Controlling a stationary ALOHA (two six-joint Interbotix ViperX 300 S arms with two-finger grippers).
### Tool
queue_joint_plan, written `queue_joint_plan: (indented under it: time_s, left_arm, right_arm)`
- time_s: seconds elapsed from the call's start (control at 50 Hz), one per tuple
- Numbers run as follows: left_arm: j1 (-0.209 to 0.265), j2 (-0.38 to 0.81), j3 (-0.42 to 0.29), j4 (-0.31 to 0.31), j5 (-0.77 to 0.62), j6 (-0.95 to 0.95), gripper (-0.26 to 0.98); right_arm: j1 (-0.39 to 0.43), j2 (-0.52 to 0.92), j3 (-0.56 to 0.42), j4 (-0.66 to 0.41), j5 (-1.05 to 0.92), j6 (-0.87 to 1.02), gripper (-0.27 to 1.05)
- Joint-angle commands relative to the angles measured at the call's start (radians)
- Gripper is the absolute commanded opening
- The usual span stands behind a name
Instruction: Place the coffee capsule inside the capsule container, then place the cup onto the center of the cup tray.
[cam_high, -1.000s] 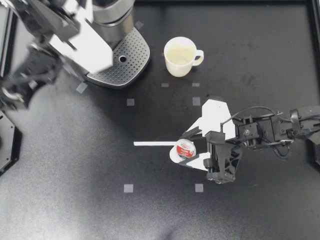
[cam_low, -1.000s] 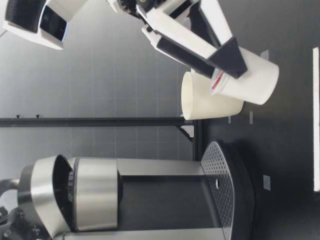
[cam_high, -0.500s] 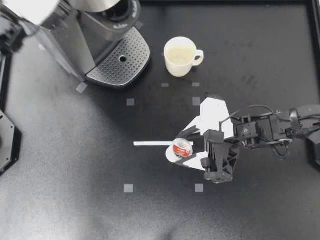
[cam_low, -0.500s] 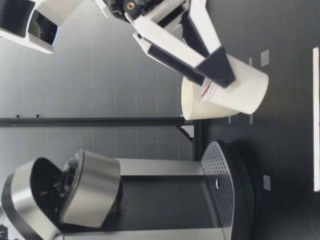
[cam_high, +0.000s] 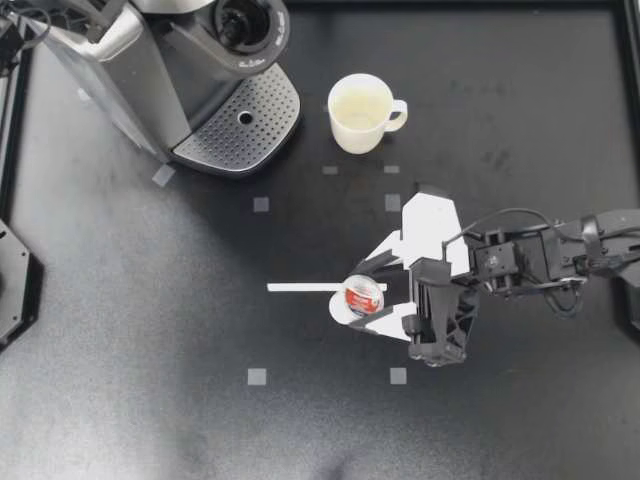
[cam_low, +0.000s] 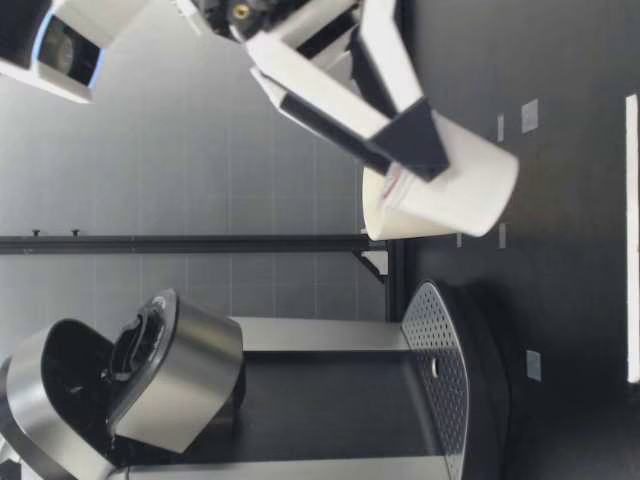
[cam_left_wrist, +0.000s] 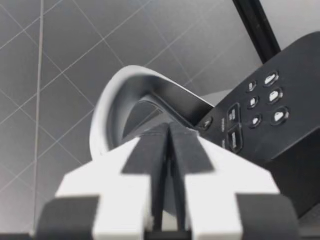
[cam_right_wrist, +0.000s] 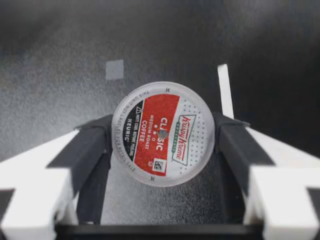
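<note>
My right gripper (cam_high: 362, 298) hovers over the middle of the table, shut on the coffee capsule (cam_high: 363, 296), whose red and white foil lid faces up. The right wrist view shows the capsule (cam_right_wrist: 163, 134) pinched between both fingers. Seen from the low view, the capsule (cam_low: 460, 190) hangs above the table, nearer to that camera than the cup (cam_low: 400, 220). The white cup (cam_high: 360, 112) stands upright beside the coffee machine (cam_high: 170, 70). Its lid is raised, baring the capsule container (cam_high: 245, 22). The perforated cup tray (cam_high: 240, 115) is bare. My left gripper (cam_left_wrist: 169, 150) is shut by the lid (cam_left_wrist: 120, 100).
A white tape strip (cam_high: 300, 288) lies on the black table under the capsule. Small grey squares (cam_high: 257, 376) mark the surface. A raised frame runs along the table's far edge and sides.
The machine's lid has swung up and open. My left arm has pulled back off the machine toward the far left corner. My right gripper has carried the capsule slightly left and higher.
</note>
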Motion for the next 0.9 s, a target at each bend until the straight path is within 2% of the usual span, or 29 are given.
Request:
queue_joint_plan:
  time_s: [0.0,0.2,0.48,0.88]
  left_arm:
    - [0.048,-0.006,-0.005,-0.005,0.003,-0.008,0.1]
    - [0.048,-0.034,-0.014,-0.011,-0.086,-0.043,0.1]
    - [0.048,-0.183,0.002,-0.005,-0.356,-0.216,0.1]
    - [0.048,-0.281,0.067,-0.005,-0.379,-0.255,0.1]
  right_arm:
    - [-0.006,-0.035,-0.021,0.002,-0.018,-0.002,0.56]
    - [-0.032,-0.078,-0.031,0.0,-0.081,-0.015,0.56]
    - [-0.189,-0.166,-0.089,-0.014,-0.193,-0.074,0.56]
    - [-0.356,-0.149,-0.216,-0.012,-0.27,-0.235,0.56]
